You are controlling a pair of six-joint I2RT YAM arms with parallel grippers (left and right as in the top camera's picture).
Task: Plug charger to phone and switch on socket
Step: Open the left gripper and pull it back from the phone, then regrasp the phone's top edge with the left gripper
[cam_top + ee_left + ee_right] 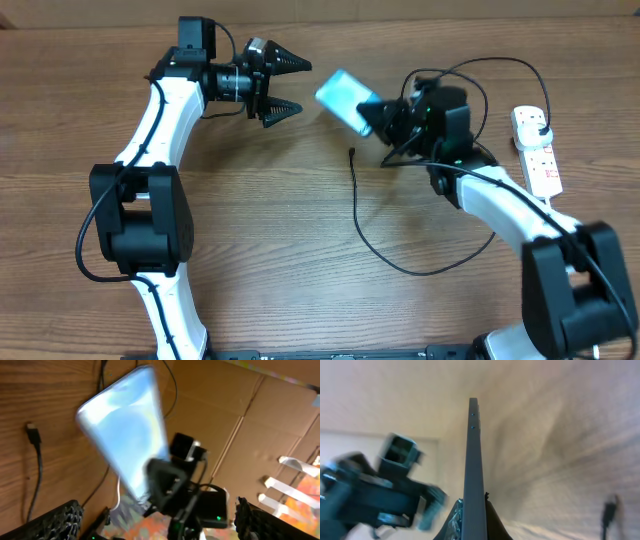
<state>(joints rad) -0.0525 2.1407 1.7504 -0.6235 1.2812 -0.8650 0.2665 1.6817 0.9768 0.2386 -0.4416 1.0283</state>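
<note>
The phone [342, 97] is held aloft and tilted, clamped at one end by the right gripper [370, 116]; the left gripper [303, 85] is spread empty just left. The charger [353, 153] lies loose nearer (socket [537, 152] at right). The phone should be steadied, port exposed, before insertion.

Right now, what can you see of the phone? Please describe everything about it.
The phone is a slim rectangle with rounded corners and a lit, pale blue-white screen; no text is readable. The right gripper is shut on one short end and holds it tilted, apparently above the table, free end towards the open left gripper. Edge-on from the right wrist, its side looks thin and grey. The cable tip lies apart, not plugged in.
</note>
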